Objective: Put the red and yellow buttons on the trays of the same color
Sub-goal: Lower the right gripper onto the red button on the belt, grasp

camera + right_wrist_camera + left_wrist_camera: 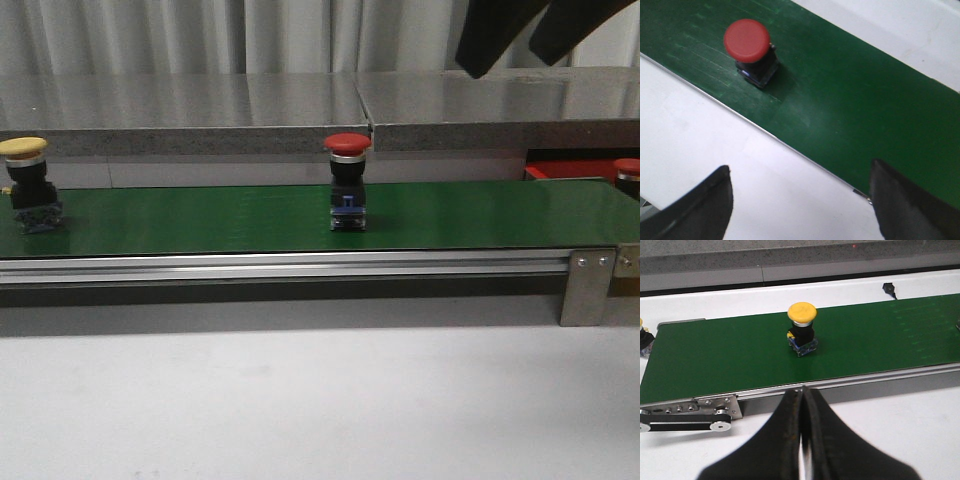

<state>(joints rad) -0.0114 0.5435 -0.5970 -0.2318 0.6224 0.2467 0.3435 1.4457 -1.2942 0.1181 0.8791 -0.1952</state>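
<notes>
- Red button point(348, 185): upright near the middle of the green belt point(480, 215), red domed cap over a dark body with a bluish block at the base. Nothing touches it.
- Yellow button point(27, 185): upright on the same belt at its far left in the front view, well apart from the red one. In the left wrist view it stands mid-belt, free of contact.
- Second red button point(628, 176): partly cut by the right frame edge, standing at the red tray point(570, 169) behind the belt's right end.
- Left fingers point(801, 432): pressed together, holding nothing, over the white desk point(300, 400) just off the belt's near rail point(300, 265).
- Right fingers point(800, 197): spread wide, empty, over the desk beside the belt edge; red button lies ahead of them, apart.
- Front view: dark arm parts at upper right, above the belt.
</notes>
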